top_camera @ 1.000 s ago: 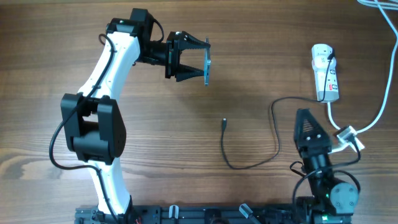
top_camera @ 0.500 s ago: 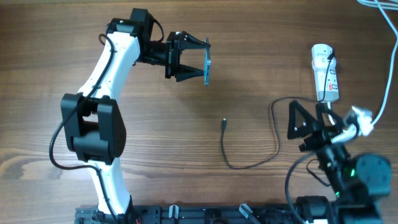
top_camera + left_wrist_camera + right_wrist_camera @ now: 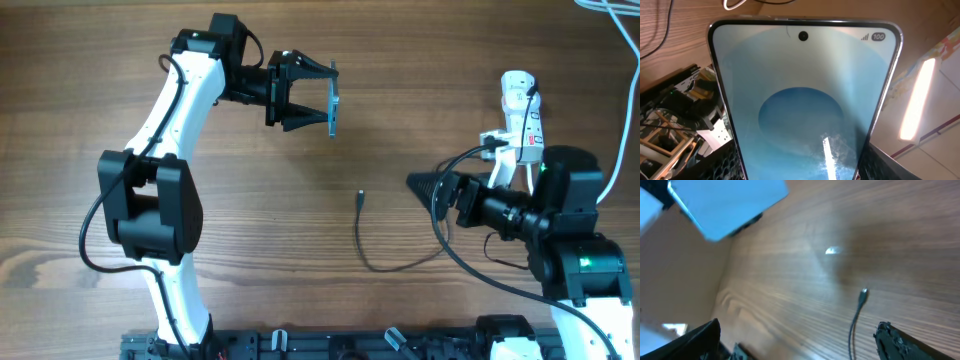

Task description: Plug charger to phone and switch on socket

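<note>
My left gripper (image 3: 322, 101) is shut on the phone (image 3: 334, 104), holding it on edge above the table at the upper middle. In the left wrist view the phone's cyan screen (image 3: 805, 110) fills the frame, with a dark finger (image 3: 720, 162) against each long side. The charger, a thin black cable (image 3: 400, 264), lies looped on the wood, its connector tip (image 3: 360, 198) free at the centre. My right gripper (image 3: 420, 184) points left, open and empty, a short way right of that tip. The right wrist view shows the tip (image 3: 863, 294) ahead between the spread fingers (image 3: 900, 341). The white socket (image 3: 522, 118) lies at the right.
A thick white cord (image 3: 625, 130) runs down the far right edge from the top corner. The black cable rises from its loop to the socket. A dark rail (image 3: 300, 345) lines the table's front edge. The left arm's white links (image 3: 175, 110) stand over the table's left part.
My right arm has swung round to point left at the cable tip, jaws still open. The left arm and phone have not moved.
</note>
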Controlling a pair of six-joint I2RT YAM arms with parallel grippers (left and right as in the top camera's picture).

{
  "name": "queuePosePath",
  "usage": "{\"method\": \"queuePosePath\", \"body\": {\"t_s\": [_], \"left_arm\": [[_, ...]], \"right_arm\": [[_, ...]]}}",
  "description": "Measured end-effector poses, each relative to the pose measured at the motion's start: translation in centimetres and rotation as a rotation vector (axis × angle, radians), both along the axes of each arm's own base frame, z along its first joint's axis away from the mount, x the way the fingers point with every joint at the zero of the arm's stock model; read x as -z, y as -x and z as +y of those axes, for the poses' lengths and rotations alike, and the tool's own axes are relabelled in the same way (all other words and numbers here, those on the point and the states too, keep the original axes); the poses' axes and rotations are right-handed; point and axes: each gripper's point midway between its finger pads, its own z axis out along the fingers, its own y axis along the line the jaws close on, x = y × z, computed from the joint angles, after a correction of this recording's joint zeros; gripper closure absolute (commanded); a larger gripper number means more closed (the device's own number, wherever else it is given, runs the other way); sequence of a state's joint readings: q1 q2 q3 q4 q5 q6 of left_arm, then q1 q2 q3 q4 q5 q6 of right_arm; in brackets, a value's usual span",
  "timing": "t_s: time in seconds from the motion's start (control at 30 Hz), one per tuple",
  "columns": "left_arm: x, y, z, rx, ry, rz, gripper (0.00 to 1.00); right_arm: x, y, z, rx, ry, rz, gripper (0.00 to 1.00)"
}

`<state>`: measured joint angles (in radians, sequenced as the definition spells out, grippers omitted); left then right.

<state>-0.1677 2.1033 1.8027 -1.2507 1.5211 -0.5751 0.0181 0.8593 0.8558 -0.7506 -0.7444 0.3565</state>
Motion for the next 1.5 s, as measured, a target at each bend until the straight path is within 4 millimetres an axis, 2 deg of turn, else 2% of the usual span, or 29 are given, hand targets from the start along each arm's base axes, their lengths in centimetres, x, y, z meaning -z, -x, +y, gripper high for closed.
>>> {"method": "queuePosePath", "body": {"t_s": [0.13,0.23,0.33,0.43,0.53,0.63,0.77,0.9,1.17,1.23,1.33,1.5], "left_arm": [[0.0,0.0,0.0,0.000,0.000,0.000,0.34],[0.0,0.0,0.0,0.000,0.000,0.000,0.34],[0.0,0.0,0.0,0.000,0.000,0.000,0.34],[0.0,0.0,0.0,0.000,0.000,0.000,0.34],[0.0,0.0,0.0,0.000,0.000,0.000,0.34],[0.0,0.0,0.0,0.000,0.000,0.000,0.35],[0.0,0.0,0.0,0.000,0.000,0.000,0.35],[0.0,0.0,0.0,0.000,0.000,0.000,0.34],[0.0,0.0,0.0,0.000,0.000,0.000,0.35],[0.0,0.0,0.0,0.000,0.000,0.000,0.35],[0.0,0.0,0.0,0.000,0.000,0.000,0.35],[0.0,0.0,0.0,0.000,0.000,0.000,0.35]], "right_arm": [[2.5,1.2,-1.3,0.049,0.094,0.103,0.00],[4.1,2.1,-3.5,0.127,0.221,0.221,0.00],[3.1,2.2,-5.7,0.195,0.347,0.324,0.00],[0.9,0.8,-6.3,0.213,0.383,0.336,0.00],[-0.3,-0.3,-5.2,0.185,0.322,0.325,0.04],[-1.2,-0.4,-3.0,0.091,0.218,0.307,0.04],[-1.7,0.3,-1.1,-0.018,0.191,0.278,0.04],[-0.8,1.7,0.1,-0.084,0.268,0.294,0.06],[0.6,3.4,1.5,-0.107,0.444,0.340,0.10],[0.6,3.6,1.8,-0.112,0.498,0.363,0.17],[0.2,3.4,2.3,-0.099,0.575,0.391,0.24],[-2.0,1.6,5.5,-0.140,0.633,0.334,0.23]]}}
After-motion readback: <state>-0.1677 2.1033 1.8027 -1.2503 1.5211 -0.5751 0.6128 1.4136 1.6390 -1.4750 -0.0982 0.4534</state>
